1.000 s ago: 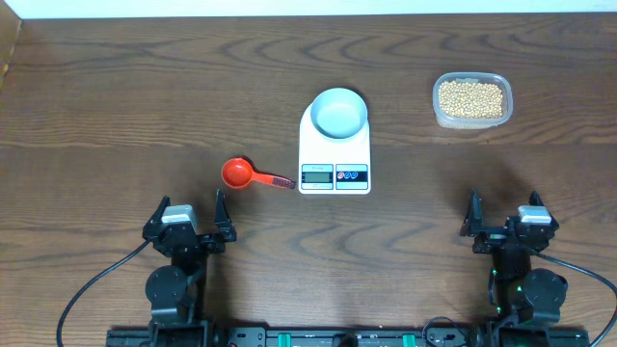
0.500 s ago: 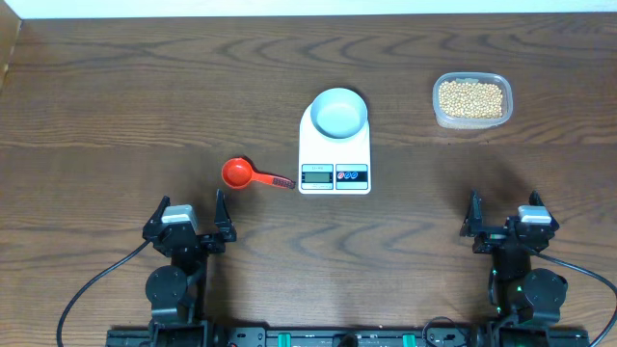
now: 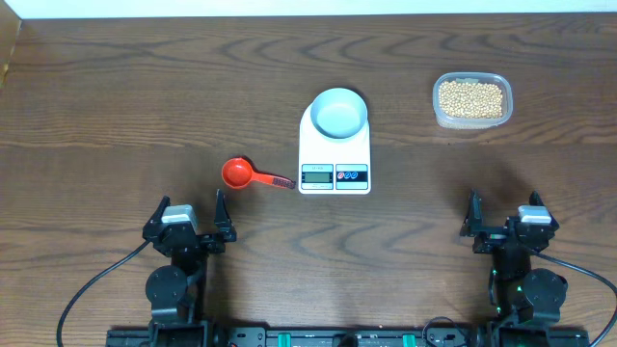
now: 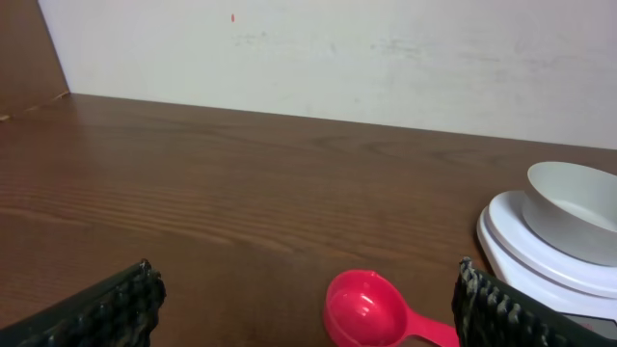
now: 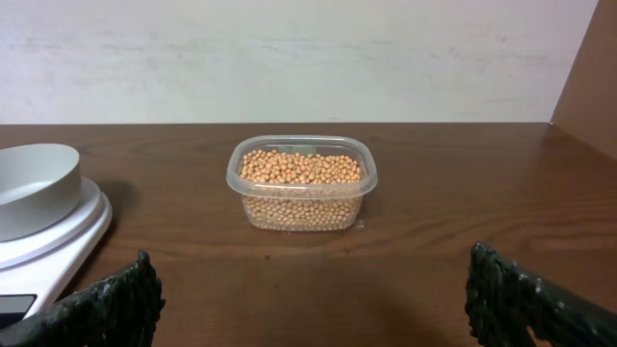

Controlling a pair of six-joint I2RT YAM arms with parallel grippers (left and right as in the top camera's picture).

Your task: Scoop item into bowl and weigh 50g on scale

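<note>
Currently left end effector (image 3: pixel 188 220) and right end effector (image 3: pixel 503 220) both spread wide, gripping nothing, near bench (image 3: pixel 116 116) edge. Bowl (image 3: pixel 338 112) on scale (image 3: pixel 335 154), centre. Soybeans (image 3: pixel 470 98) in clear tub (image 3: pixel 438 114), far right. Red scoop (image 3: pixel 237 173) just left of scale.

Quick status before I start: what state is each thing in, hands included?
bowl: empty, upright on the scale
scale: carrying the bowl, display unreadable
red scoop: empty, lying on the table, untouched
clear tub: lidless, full of beans
left hand: open, holding nothing
right hand: open, holding nothing
</note>
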